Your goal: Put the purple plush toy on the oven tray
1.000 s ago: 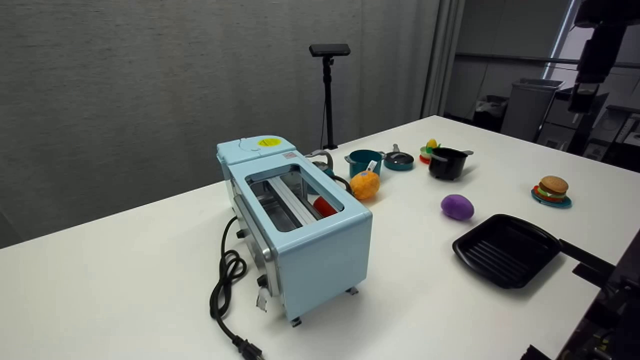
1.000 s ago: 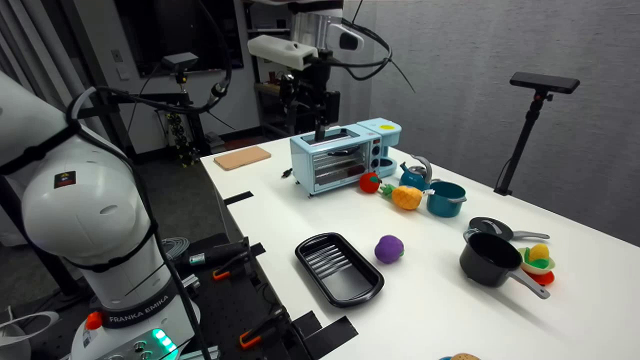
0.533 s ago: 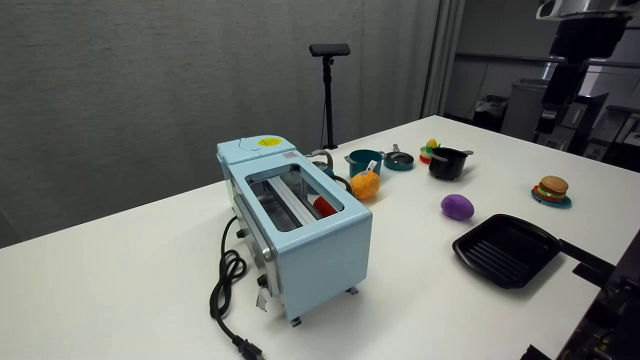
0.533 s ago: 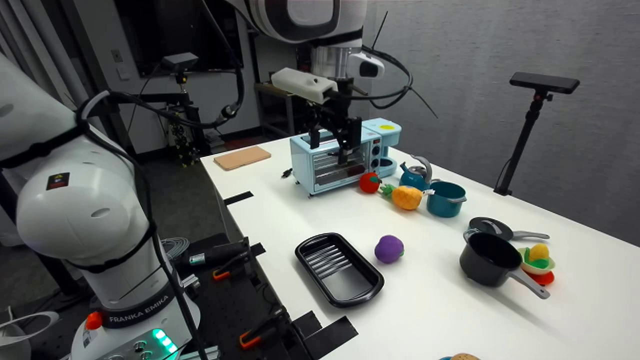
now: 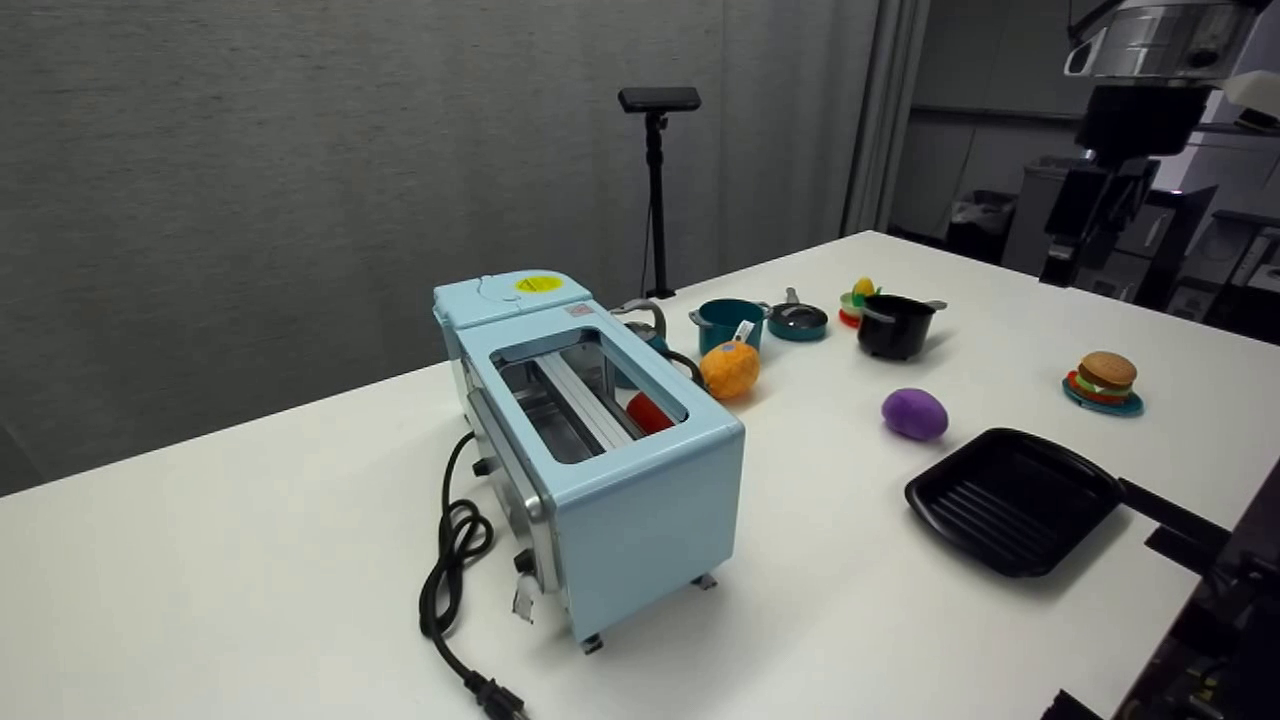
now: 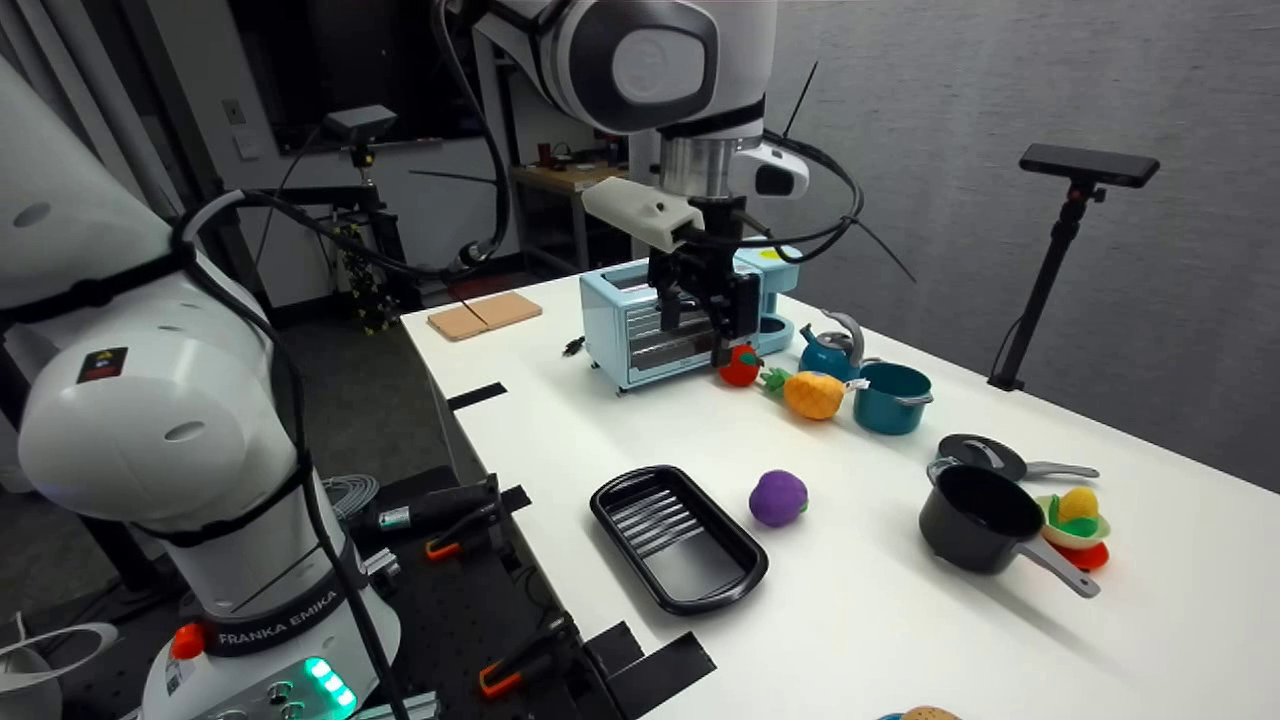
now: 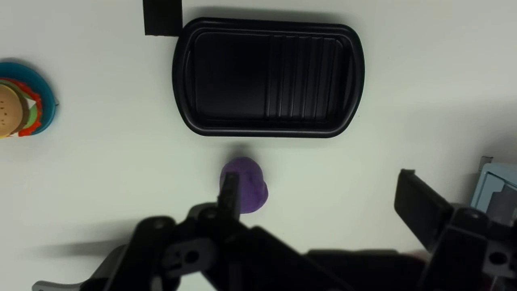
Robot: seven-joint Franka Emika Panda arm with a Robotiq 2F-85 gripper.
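Note:
The purple plush toy (image 5: pixel 914 414) lies on the white table, just beside the black oven tray (image 5: pixel 1040 480). An exterior view shows the toy (image 6: pixel 778 498) to the right of the tray (image 6: pixel 700 568). In the wrist view the toy (image 7: pixel 252 188) lies below the tray (image 7: pixel 232 76), apart from it. The tray is bare, with ribs over part of its floor. My gripper (image 6: pixel 697 342) is open and empty, high above the table and in front of the toaster oven. In the wrist view the left finger of the gripper (image 7: pixel 319 173) covers part of the toy.
A light blue toaster oven (image 6: pixel 606 335) stands at the back. Near it are a red tomato toy (image 6: pixel 738 367), an orange pineapple toy (image 6: pixel 815 396) and a teal pot (image 6: pixel 890 405). A black pot (image 6: pixel 960 540) stands beyond the toy. A burger toy (image 5: pixel 1106 372) sits on a teal plate.
My arm and gripper have moved down and to the right in an exterior view, coming out in front of the toaster oven. The toy and the tray have not moved.

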